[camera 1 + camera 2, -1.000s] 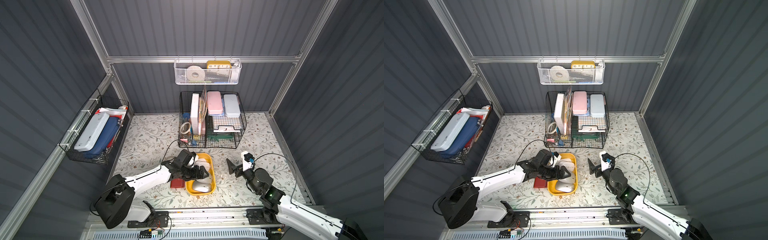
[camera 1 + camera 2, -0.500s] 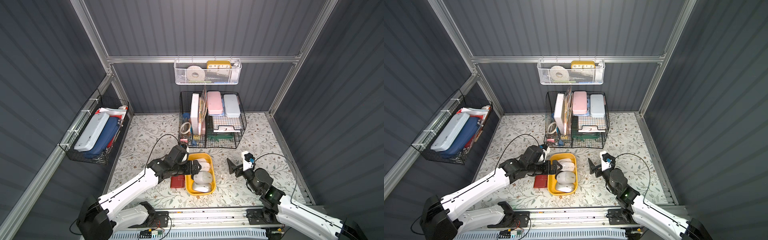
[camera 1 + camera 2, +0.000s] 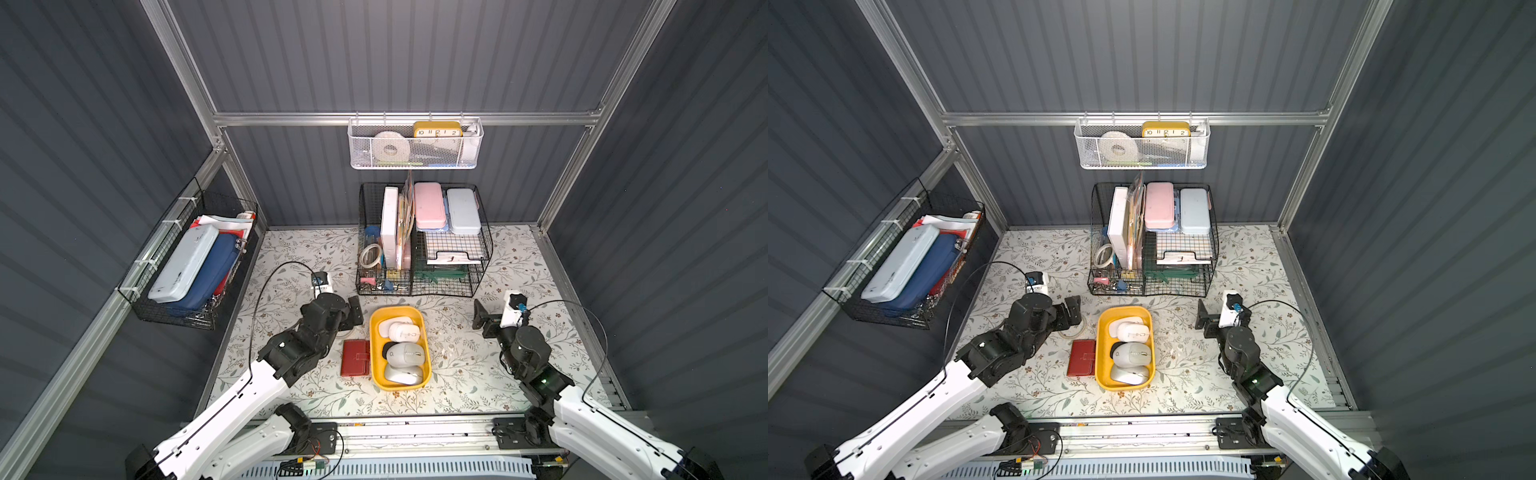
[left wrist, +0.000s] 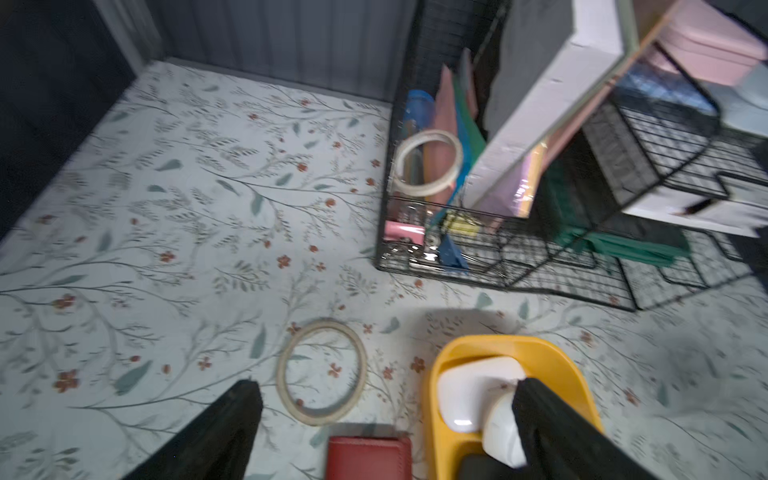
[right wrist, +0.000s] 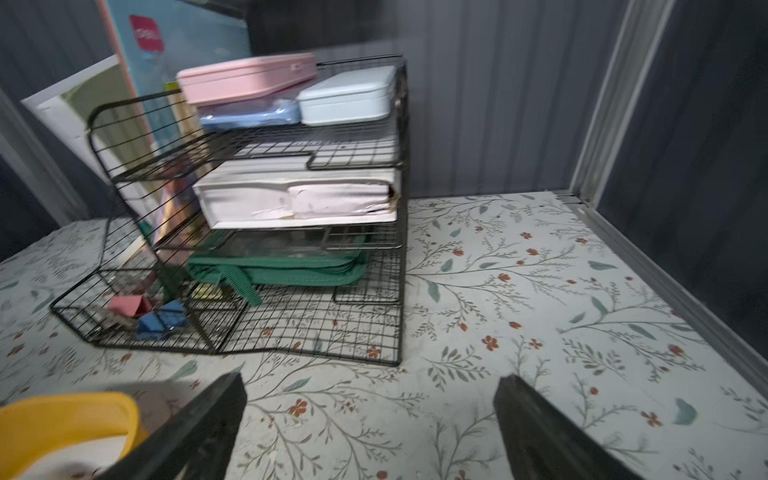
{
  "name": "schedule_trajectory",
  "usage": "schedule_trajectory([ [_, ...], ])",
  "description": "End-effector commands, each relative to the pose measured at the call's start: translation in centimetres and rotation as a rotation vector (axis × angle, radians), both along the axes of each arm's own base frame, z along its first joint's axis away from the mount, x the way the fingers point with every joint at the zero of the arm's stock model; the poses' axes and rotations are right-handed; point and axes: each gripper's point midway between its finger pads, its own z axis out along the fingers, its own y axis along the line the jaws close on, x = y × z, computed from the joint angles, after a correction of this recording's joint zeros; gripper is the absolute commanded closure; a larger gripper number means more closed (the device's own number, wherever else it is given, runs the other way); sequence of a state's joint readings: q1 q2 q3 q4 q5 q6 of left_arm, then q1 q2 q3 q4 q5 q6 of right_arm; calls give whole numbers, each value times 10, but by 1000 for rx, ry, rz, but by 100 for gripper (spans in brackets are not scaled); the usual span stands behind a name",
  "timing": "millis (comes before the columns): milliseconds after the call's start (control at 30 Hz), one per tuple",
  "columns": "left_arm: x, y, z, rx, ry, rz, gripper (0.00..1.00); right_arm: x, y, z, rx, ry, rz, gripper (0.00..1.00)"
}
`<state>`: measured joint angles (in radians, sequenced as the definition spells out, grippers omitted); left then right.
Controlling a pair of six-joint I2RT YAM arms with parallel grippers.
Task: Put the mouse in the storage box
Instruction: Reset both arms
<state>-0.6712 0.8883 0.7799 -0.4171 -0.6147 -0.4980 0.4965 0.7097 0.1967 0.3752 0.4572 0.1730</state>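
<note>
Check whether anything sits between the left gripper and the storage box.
Nothing visible does. The open, empty left gripper hangs right beside the storage box. A tape ring lies flat near it and a red wallet lies beside the box, neither blocking.

The shallow yellow storage box (image 3: 375,357) is set flat on the floral tabletop (image 3: 465,374), and a white mouse (image 3: 405,331) is laid inside it among other pale mice (image 3: 409,354).

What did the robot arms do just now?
The left pincer pulled away sideways from above the shallow yellow plastic storage box, open and empty, leaving the grey and white computer mice inside. The open right pincer and the flat red wallet stayed put.
</note>
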Motion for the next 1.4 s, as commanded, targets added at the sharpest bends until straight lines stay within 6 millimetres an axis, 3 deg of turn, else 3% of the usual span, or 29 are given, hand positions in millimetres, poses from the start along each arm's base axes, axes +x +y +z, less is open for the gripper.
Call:
schedule_trajectory([
  [0,21,33,-10,175,-73,163,1,8,-26,18,15,-4,-133,1],
  [167,45,35,-49,403,-88,139,1,16,-70,13,-83,50,-333,1],
  [300,56,43,-66,368,-146,127,1,17,-97,-6,-121,110,-454,1],
  [433,75,86,-98,315,-87,196,1,27,-112,-32,-133,157,-476,1],
  [567,101,95,-117,205,-89,100,1,44,-124,-32,-137,114,-513,1],
  [700,131,95,-111,249,-161,44,1,60,-137,-33,-90,45,-528,1],
  [767,140,96,-106,266,-225,18,1,65,-145,-47,-13,36,-520,1],
  [867,149,91,-112,193,-204,-59,1,75,-133,-47,-29,-18,-412,1],
  [900,141,75,-111,173,-266,-156,1,77,-123,-50,-36,2,-349,1],
  [933,131,75,-118,188,-327,-165,1,77,-111,-64,-45,56,-272,4],
  [967,124,84,-124,207,-360,-117,0,79,-105,-63,-66,9,-249,4],
  [1033,123,86,-136,159,-259,-98,0,83,-108,-55,-67,-76,-262,4],
  [1100,136,79,-140,201,-251,-155,0,90,-108,-65,-67,43,-254,5],
  [1167,149,95,-144,121,-165,-89,0,109,-115,-76,-34,192,-262,4],
  [1233,149,105,-145,101,-166,-69,1,109,-114,-69,-48,80,-263,2],
  [1367,148,104,-144,101,-168,-68,1,106,-113,-75,-43,168,-261,1],
])
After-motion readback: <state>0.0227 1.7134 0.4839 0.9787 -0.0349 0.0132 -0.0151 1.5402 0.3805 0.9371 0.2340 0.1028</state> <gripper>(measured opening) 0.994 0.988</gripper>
